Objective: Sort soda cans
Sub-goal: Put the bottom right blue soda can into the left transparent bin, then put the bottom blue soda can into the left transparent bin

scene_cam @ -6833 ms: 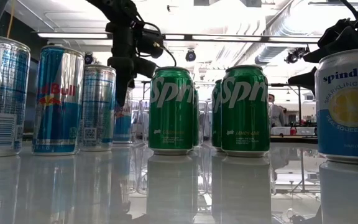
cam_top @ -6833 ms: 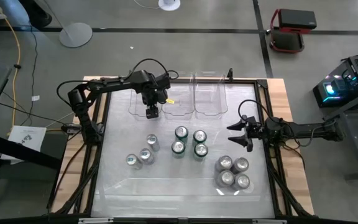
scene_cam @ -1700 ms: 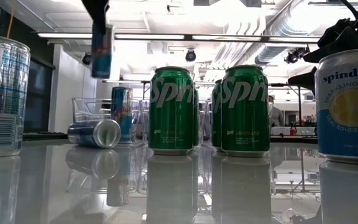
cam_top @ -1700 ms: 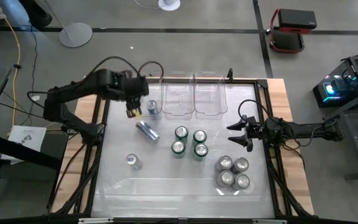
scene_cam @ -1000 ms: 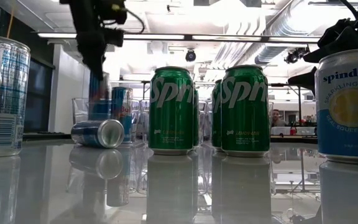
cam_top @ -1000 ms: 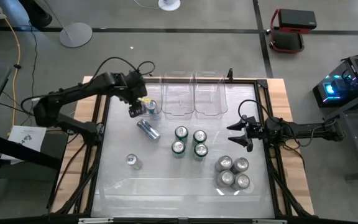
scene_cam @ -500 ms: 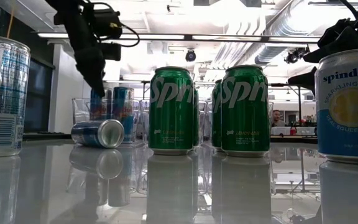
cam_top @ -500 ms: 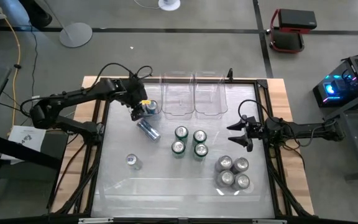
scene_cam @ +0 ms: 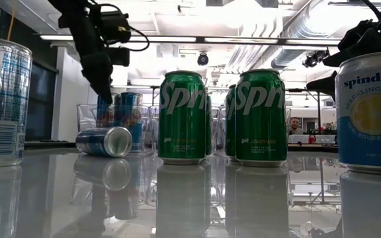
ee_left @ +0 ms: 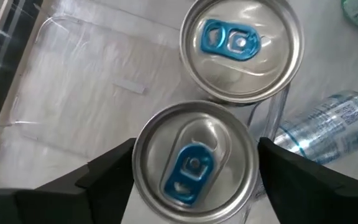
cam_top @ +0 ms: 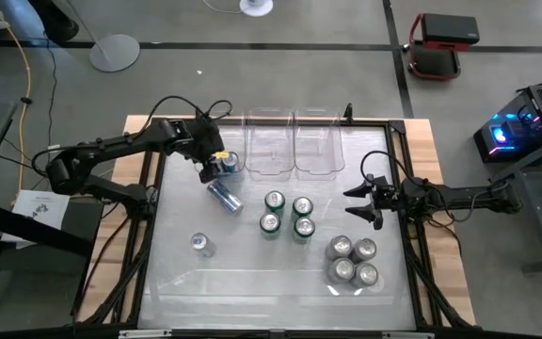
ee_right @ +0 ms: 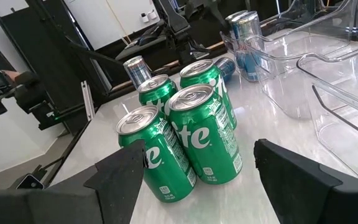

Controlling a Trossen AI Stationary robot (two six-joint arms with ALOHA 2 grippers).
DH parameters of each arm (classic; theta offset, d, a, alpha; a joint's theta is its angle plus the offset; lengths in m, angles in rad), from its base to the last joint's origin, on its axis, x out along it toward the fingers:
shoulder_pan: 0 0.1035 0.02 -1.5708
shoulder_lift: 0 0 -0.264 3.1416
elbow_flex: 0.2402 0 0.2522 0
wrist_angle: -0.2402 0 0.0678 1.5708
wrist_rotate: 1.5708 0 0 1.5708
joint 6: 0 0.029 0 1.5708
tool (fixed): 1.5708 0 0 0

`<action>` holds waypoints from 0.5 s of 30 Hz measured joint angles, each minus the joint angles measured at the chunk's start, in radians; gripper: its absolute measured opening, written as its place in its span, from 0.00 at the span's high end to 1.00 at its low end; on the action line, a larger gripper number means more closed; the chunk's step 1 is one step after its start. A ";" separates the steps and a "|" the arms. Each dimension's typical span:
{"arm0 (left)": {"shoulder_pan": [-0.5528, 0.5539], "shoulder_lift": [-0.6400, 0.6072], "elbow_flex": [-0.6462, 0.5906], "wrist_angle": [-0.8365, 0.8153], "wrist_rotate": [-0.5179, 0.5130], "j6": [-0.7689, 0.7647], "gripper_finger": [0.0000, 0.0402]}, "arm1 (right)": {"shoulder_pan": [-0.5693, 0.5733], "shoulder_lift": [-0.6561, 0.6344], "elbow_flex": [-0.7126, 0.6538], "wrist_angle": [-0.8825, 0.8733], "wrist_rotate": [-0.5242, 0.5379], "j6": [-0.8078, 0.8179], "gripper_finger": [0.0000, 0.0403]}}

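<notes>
This is a robotics lab. Exposed ducts (scene_cam: 290,33) run overhead (strip lights too), and equipment cases (cam_top: 440,42) sit on grey floor (cam_top: 280,56).

2 cans (cam_top: 224,163) upright in left bin (cam_top: 216,151), 1 tipped can (cam_top: 223,196) just in front

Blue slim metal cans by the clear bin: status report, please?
Left gripper fingers open around an upright blue slim can in the leftmost clear plastic bin. Right gripper open, idle. One blue can lies toppled nearby.

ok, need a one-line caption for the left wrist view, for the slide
Left gripper open astride one of two upright blue-tabbed silver-topped cans in the clear plastic bin.
</notes>
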 joint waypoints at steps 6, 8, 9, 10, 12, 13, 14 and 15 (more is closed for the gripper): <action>0.000 0.000 0.109 -0.147 -0.041 0.017 0.20 | 0.000 0.000 0.000 0.000 0.000 0.000 0.28; -0.002 0.000 0.168 -0.214 -0.047 0.010 0.20 | 0.000 0.000 0.000 0.000 0.000 0.000 0.28; -0.006 -0.001 0.198 -0.244 -0.049 0.000 0.20 | 0.000 0.000 0.000 0.000 0.000 0.000 0.28; -0.014 -0.001 0.227 -0.275 -0.050 -0.018 0.20 | 0.000 0.000 0.000 0.000 0.000 0.000 0.28; -0.045 -0.004 0.279 -0.326 -0.053 -0.054 0.20 | 0.000 0.000 0.000 0.000 0.000 0.000 0.28; -0.070 -0.009 0.298 -0.345 -0.058 -0.074 0.20 | 0.000 0.000 0.000 0.000 0.000 0.000 0.28; -0.105 -0.016 0.313 -0.359 -0.073 -0.091 0.20 | 0.000 0.000 0.000 0.000 0.000 0.000 0.28; -0.145 -0.026 0.323 -0.366 -0.092 -0.115 0.20 | 0.000 0.000 0.000 0.000 0.000 0.000 0.28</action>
